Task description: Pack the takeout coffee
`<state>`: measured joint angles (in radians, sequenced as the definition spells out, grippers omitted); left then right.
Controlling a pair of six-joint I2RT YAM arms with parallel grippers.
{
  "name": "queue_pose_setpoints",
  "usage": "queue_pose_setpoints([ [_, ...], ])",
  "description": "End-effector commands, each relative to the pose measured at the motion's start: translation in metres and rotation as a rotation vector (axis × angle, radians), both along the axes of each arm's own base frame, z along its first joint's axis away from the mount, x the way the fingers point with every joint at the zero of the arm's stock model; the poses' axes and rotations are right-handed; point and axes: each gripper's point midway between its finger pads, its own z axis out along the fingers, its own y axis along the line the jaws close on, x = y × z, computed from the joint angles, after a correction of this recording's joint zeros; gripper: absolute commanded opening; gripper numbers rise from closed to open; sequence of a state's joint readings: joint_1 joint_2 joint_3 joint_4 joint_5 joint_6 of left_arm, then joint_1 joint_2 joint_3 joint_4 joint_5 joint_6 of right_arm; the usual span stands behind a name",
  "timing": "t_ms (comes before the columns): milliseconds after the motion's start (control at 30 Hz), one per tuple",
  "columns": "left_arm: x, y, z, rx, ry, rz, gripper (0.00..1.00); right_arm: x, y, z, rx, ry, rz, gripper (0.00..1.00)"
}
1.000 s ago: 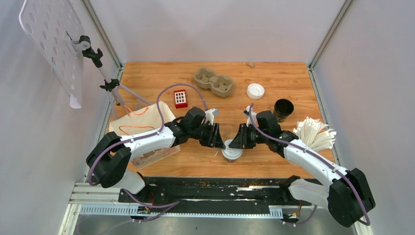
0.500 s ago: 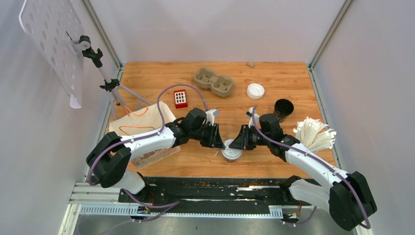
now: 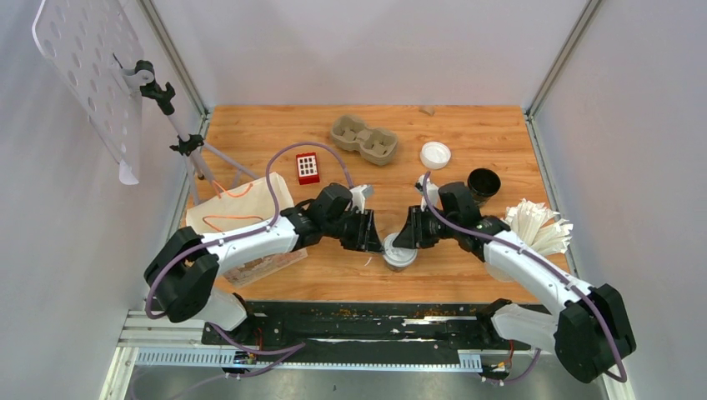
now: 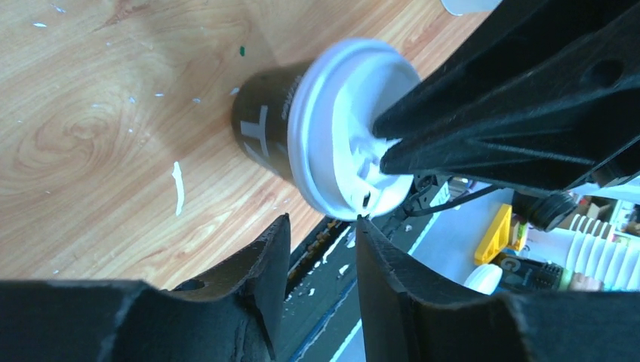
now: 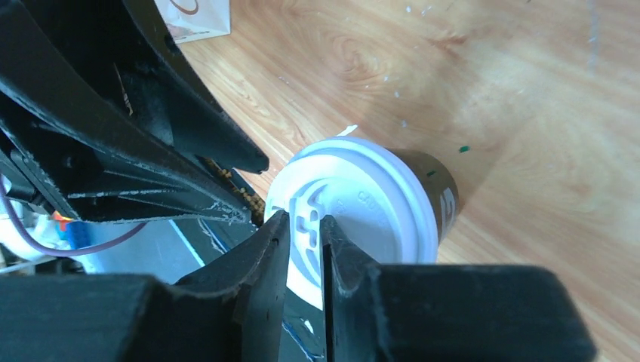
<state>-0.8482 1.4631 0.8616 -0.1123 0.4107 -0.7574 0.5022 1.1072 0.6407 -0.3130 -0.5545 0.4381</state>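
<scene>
Left claw point(image 4: 323, 226): I am holding it about half open, with nothing between the jaws. Its tips are sitting just beside the lid's rim, at the cup's 9 o'clock in the top view.
Right claw point(image 5: 303, 220): I am holding it nearly closed, with only a thin slit showing between the jaws. Its tips are resting on the top of the lid, reaching in from the cup's 3 o'clock. I cannot tell whether they are pinching any part of the lid.
Lidded coffee cup point(image 4: 264, 139): it is standing on the table point(image 3: 467, 125) at 6 o'clock, close to the near edge, between my two claws. A white lid point(image 5: 377, 204) is sitting on its dark body.
Open coffee cup point(image 3: 483, 182): it is standing uncovered at the lidded cup's 2 o'clock, well apart from it.
Loose lid point(image 3: 435, 155): it is lying flat at the lidded cup's 1 o'clock, near the open cup but not touching it.
Pulp tray point(image 3: 363, 139): it is lying towards the table's 12 o'clock edge.
White sticks point(image 3: 538, 227): they are fanning out at the table's 3 o'clock edge, beside my right arm.
Paper bag point(image 3: 242, 218): it is sitting at the table's 9 o'clock edge.
</scene>
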Motion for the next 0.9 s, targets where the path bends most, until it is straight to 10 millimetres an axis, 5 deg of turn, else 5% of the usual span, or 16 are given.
queue_pose_setpoints([
  [0,0.001,-0.015,0.046,-0.112,-0.024,-0.014,0.47,0.013,-0.013,0.023,-0.115,-0.086,0.056,0.24],
  [133,0.01,-0.019,0.083,-0.152,-0.11,-0.02,0.49,0.015,-0.007,0.065,-0.065,-0.129,0.064,0.33],
  [267,0.021,-0.019,0.139,-0.192,-0.241,-0.013,0.53,0.017,-0.012,0.084,-0.063,-0.164,0.012,0.46],
  [533,0.032,0.008,0.244,-0.154,-0.49,0.006,0.62,0.016,-0.036,0.07,-0.277,-0.209,-0.059,0.86],
  [733,0.025,0.053,0.302,-0.139,-0.654,0.099,0.72,0.01,-0.026,0.061,-0.392,-0.241,-0.037,0.93],
  [867,0.016,0.078,0.315,-0.134,-0.7,0.141,0.81,0.009,-0.02,0.052,-0.473,-0.249,-0.027,0.97],
])
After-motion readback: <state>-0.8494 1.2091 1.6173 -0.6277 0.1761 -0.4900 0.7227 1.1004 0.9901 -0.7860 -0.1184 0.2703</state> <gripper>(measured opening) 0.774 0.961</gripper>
